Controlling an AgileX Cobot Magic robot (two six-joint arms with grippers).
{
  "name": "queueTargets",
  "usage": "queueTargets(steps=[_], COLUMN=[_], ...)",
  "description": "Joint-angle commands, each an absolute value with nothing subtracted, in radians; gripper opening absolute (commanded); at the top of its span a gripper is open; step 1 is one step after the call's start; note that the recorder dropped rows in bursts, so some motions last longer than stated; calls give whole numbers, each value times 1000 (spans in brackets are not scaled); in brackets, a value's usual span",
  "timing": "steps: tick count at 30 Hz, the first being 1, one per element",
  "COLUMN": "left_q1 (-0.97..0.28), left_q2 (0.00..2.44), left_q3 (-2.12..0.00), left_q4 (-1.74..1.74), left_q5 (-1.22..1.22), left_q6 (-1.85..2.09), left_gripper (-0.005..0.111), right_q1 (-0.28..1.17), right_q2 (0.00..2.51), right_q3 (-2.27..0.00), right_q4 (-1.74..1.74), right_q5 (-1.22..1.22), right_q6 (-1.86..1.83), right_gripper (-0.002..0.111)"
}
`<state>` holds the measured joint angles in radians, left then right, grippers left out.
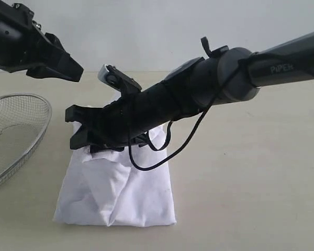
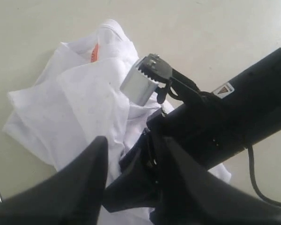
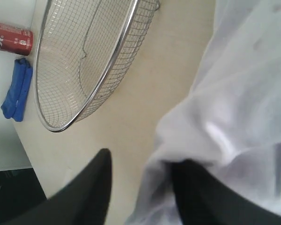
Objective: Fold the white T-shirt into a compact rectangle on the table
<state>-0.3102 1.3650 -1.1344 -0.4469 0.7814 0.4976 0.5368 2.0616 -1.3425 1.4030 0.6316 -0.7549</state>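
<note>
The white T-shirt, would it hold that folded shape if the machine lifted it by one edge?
Probably not. The white T-shirt lies in soft creases and rumpled layers, so it is likely floppy and would droop and unfold. The cloth looks thin, so it is probably light. Pushed across the matte table, it would probably bunch up rather than slide as one piece.
</note>
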Motion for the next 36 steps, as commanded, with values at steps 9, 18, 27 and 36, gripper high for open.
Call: queueTargets(steps=[9, 18, 27, 36], left_q1=[-309, -309, -315, -362], left_q2=[1355, 1355, 1413, 1695], left_q3=[-1141, -1141, -1141, -1141], left_q4=[-434, -429, -555, -536], left_q5=[792, 794, 956, 642], left_q6=[485, 485, 712, 1164], left_gripper=[36, 36, 36, 63], right_q1=[535, 461, 287, 150], right_q2=[2052, 1946, 1894, 1814], right_q3=[-1349, -1349, -1349, -1349], right_q4=[1407, 1218, 1054, 902], right_q5=[693, 653, 656, 756], right_q6=[-755, -648, -544, -492], right_gripper=[66, 48, 27, 0])
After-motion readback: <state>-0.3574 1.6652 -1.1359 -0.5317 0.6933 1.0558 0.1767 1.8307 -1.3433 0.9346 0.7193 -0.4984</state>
